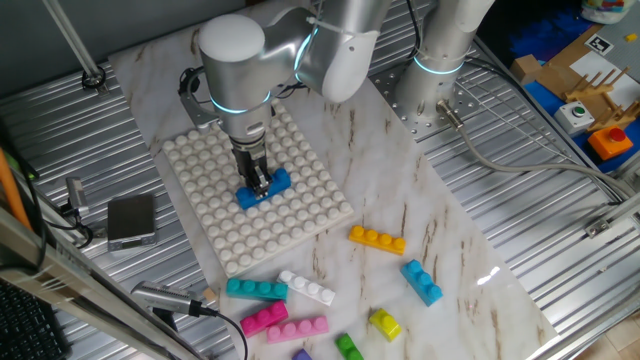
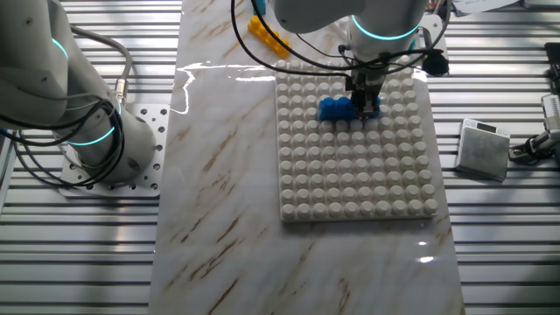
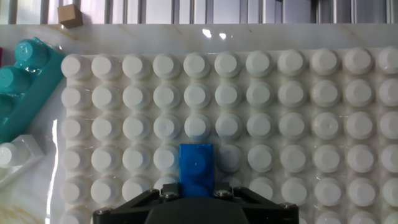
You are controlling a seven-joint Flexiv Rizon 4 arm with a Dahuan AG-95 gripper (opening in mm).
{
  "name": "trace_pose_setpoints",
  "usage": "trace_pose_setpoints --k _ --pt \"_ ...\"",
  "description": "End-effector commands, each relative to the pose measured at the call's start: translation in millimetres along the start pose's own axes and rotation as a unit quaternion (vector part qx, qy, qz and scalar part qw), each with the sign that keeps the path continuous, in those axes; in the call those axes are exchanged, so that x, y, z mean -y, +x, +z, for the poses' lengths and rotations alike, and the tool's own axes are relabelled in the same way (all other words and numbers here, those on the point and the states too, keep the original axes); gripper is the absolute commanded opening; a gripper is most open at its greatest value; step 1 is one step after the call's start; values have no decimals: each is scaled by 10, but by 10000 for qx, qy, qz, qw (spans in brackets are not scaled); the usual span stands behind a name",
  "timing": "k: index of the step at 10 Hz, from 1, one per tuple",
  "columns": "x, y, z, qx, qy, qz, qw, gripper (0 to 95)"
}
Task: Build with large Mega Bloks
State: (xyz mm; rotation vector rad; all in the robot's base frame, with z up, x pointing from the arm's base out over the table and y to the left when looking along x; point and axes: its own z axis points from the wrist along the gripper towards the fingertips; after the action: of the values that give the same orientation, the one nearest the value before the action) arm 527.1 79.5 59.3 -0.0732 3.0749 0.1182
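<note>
Hand view is showing the gripper pinching a blue brick by its long sides, the brick lying right between the fingertips and pointing away from the camera over the white baseplate. One fixed view is showing the same blue brick sitting low on the baseplate, directly under the gripper, though whether it is fully seated on the studs is hard to tell. My judgement is that the step in hand is pressing this brick home, so the arm should be pushing straight down with the brick square to the stud rows; in the hand view its edges are running parallel to the rows, which is looking right. Any tilt would be jamming one end high. Releasing should come only once the brick is sitting flat, and the lift should be going straight up so the fingers are not dragging it off. Loose bricks are waiting on the bench well beyond the baseplate's edge from the gripper: an orange brick, a teal brick, a white brick and a pink brick, all clear of the working spot.
</note>
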Motion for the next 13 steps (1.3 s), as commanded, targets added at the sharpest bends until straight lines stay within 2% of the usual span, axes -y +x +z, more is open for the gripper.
trace_pose_setpoints --k 1,8,13 --pt "1 3 24 3 -6 -27 10000 0" --pt "-3 11 73 50 -3 -89 9999 0" --pt "-2 10 59 54 15 -111 9999 0"
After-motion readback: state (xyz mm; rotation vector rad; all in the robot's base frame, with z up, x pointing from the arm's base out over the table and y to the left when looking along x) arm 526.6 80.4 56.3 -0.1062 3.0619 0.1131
